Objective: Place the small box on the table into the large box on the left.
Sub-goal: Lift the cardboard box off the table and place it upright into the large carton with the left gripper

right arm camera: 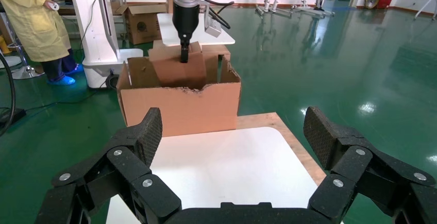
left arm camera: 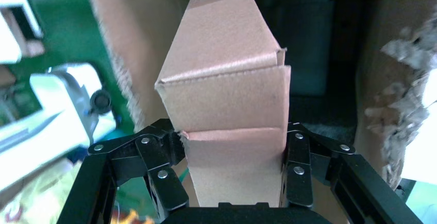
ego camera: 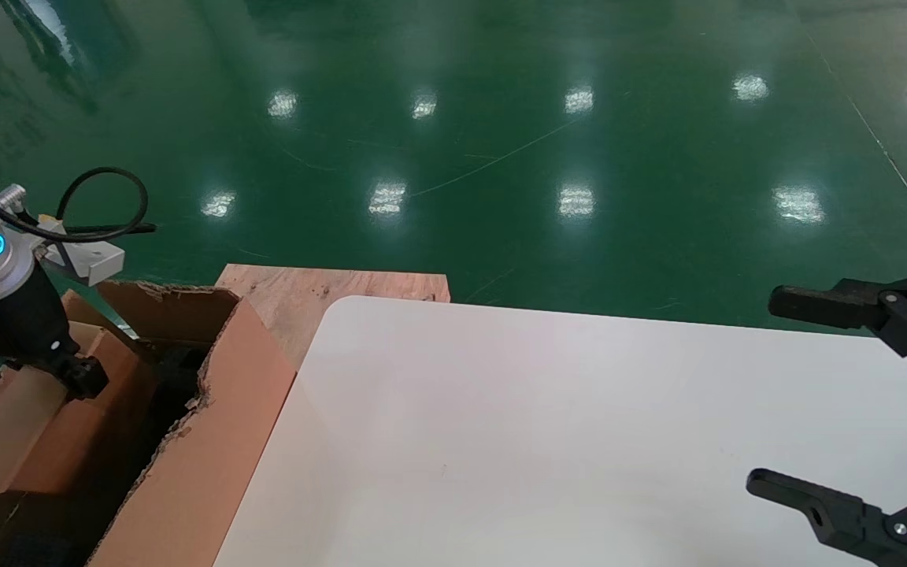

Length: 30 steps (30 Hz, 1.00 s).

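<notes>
My left gripper (left arm camera: 234,170) is clamped on the small box (left arm camera: 227,100), tilted inside the large box (ego camera: 209,441): lower it clear of the torn flaps before releasing (right gripper (right arm camera: 232,147) parked, spread, over the table (ego camera: 540,441)).

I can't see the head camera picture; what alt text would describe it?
The left gripper holds the small box in the open top of the large box, left of the white table. The right gripper hangs open over the table's right edge, with green floor behind.
</notes>
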### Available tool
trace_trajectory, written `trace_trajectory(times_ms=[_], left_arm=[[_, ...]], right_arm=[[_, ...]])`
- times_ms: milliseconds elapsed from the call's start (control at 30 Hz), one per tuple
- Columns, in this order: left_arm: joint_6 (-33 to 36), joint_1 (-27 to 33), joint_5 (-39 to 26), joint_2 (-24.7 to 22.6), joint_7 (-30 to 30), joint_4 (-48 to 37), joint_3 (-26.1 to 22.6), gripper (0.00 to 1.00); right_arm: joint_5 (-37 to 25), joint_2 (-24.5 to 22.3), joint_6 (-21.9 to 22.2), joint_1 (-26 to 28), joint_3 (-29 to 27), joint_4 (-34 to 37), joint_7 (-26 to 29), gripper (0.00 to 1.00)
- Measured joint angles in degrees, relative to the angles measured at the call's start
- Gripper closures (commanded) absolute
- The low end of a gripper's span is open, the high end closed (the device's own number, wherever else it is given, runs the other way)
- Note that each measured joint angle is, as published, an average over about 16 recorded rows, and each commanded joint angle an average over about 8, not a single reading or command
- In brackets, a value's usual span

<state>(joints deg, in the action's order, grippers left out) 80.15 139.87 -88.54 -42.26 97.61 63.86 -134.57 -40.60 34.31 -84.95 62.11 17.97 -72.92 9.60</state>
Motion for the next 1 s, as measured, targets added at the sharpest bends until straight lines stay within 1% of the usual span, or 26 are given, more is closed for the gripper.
trace_trajectory(times_ms=[267, 700, 1000], left_arm=[[-1.34, -0.67, 0.38, 1.43, -1.48, 0.46, 0.09, 1.00], [3.02, -0.28, 3.99, 0.60, -2.39, -2.85, 0.49, 1.00], [2.87, -1.51, 3.21, 1.40, -2.50, -3.94, -0.41, 1.00]], right_arm=[[0.01, -0.01, 0.01, 0.00, 0.01, 0.00, -0.01, 0.00], [0.03, -0.02, 0.02, 0.01, 0.04, 0.00, -0.02, 0.00], [0.04, -0.02, 0.02, 0.01, 0.05, 0.00, -0.03, 0.00]])
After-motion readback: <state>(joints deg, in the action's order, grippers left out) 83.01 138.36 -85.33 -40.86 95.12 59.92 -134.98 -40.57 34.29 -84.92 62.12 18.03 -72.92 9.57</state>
